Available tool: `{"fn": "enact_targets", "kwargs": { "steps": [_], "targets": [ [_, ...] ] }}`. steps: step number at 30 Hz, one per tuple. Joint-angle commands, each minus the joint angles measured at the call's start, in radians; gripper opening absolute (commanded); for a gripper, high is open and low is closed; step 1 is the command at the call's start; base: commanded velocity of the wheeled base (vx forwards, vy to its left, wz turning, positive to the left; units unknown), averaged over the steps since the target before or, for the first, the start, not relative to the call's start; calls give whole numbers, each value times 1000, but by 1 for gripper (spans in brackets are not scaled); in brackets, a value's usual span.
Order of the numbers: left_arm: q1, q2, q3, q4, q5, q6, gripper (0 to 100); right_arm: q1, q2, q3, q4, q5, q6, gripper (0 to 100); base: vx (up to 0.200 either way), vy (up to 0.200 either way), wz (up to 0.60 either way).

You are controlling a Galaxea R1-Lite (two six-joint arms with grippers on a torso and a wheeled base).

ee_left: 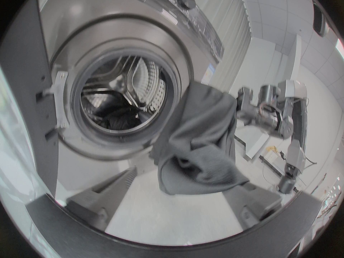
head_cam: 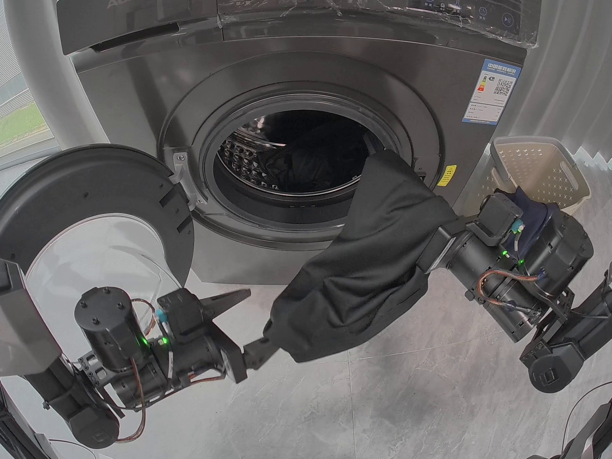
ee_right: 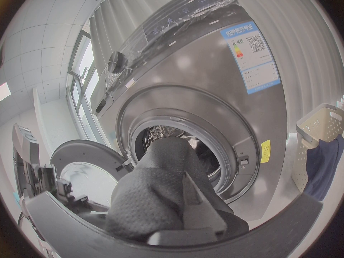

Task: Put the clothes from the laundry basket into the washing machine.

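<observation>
A black garment point(head_cam: 370, 250) hangs from my right gripper point(ee_right: 168, 197), which is shut on it just outside the right rim of the washing machine's drum opening point(head_cam: 299, 154). The cloth's top edge leans on that rim and wraps the gripper, leaving one finger point(ee_right: 195, 205) showing. Dark clothes point(head_cam: 306, 160) lie inside the drum. My left gripper point(head_cam: 245, 326) is open low in front of the machine, its nearer finger at the garment's point(ee_left: 200, 140) hanging lower edge. The beige laundry basket point(head_cam: 542, 167) stands right of the machine with a dark blue cloth point(ee_right: 322, 165) over its rim.
The round door point(head_cam: 89, 218) stands swung wide open to the left, just above my left arm. Grey tiled floor point(head_cam: 408, 390) lies open in front of the machine. A pale curtain point(head_cam: 574, 46) hangs behind the basket.
</observation>
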Motion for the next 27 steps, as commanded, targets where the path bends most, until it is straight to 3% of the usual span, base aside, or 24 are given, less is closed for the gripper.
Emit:
{"fn": "enact_targets", "kwargs": {
  "steps": [1, 4, 11, 14, 17, 21, 27],
  "targets": [
    [-38, 93, 136, 0, -30, 28, 100, -8, -51, -8, 5, 3, -1, 0, 0, 0, 0],
    [-73, 110, 146, 2, -35, 46, 100, -10, -51, -12, 4, 3, -1, 0, 0, 0, 0],
    [-150, 211, 127, 0, -37, 48, 100, -16, -45, -15, 4, 1, -1, 0, 0, 0, 0],
    [-161, 248, 18, -1, -32, 57, 100, -7, -40, -6, 2, 1, -1, 0, 0, 0, 0],
    [-161, 257, -105, -1, -32, 42, 100, -4, -20, -3, -1, 0, -1, 0, 0, 0, 0],
    [-161, 285, -226, -1, -35, 42, 100, -5, 5, -3, -3, 1, -1, 0, 0, 0, 0],
    [-168, 298, -314, 0, -34, 39, 100, -2, 28, -5, -3, 1, 1, 0, 0, 0, 0]
  ]
}}
